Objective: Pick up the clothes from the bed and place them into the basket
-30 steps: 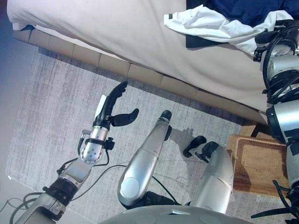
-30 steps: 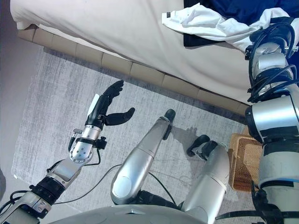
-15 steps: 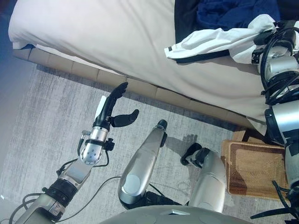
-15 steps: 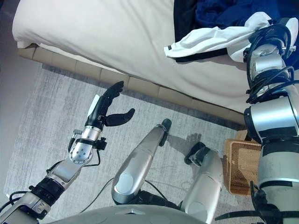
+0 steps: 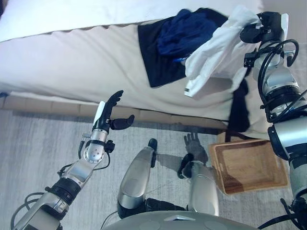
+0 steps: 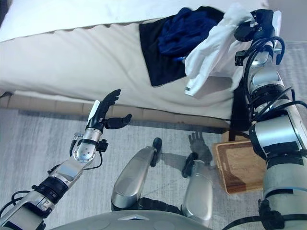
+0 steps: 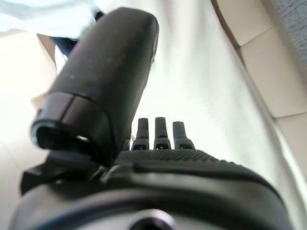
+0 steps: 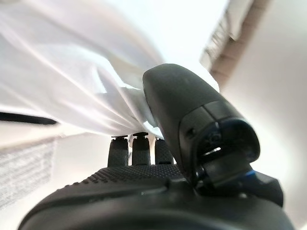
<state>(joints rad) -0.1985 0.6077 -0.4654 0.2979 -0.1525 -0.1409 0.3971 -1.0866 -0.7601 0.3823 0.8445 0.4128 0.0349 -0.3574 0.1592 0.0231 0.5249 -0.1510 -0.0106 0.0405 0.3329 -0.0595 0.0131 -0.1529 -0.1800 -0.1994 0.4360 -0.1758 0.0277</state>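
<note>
My right hand (image 5: pixel 255 30) is shut on a white garment (image 5: pixel 213 52) and holds it up above the bed (image 5: pixel 72 57), so the cloth hangs down. In the right wrist view the thumb (image 8: pixel 187 115) pinches the white cloth (image 8: pixel 62 86) against the fingers. A navy garment (image 5: pixel 180 33) lies on a black one (image 5: pixel 153 62) on the bed beside it. Another dark piece (image 5: pixel 238 103) hangs over the bed's edge. The wicker basket (image 5: pixel 249 165) stands on the floor below my right arm. My left hand (image 5: pixel 108 112) is open and empty near the bed's edge.
A grey rug (image 5: pixel 33 153) covers the floor in front of the bed. The bed's padded beige frame (image 5: pixel 48 105) runs along the rug's far side. The basket stands against that frame at the right.
The camera has shifted. My right hand has lifted the white garment off the bed, and it now hangs from the hand. My left hand holds the same open pose.
</note>
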